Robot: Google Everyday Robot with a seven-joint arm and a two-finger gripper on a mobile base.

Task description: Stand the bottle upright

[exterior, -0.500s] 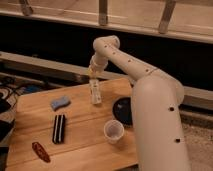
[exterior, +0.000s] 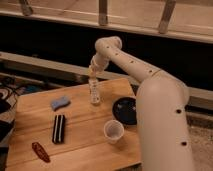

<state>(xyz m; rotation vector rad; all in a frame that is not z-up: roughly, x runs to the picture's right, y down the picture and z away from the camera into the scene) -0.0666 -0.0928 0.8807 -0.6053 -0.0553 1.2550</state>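
Observation:
The bottle (exterior: 94,93) is small, slim and clear-whitish. It stands upright on the wooden table (exterior: 85,147), near the middle of its far edge. My gripper (exterior: 93,73) hangs straight above the bottle, right at its cap. The white arm (exterior: 150,85) reaches in from the right. A wider translucent white cup (exterior: 114,131) stands upright nearer the front, to the right of the bottle.
A blue sponge (exterior: 60,103) lies left of the bottle. A black striped block (exterior: 59,128) and a red-brown object (exterior: 40,151) lie at the front left. A black round dish (exterior: 126,110) sits at the right edge. Cables (exterior: 7,95) lie off the left side.

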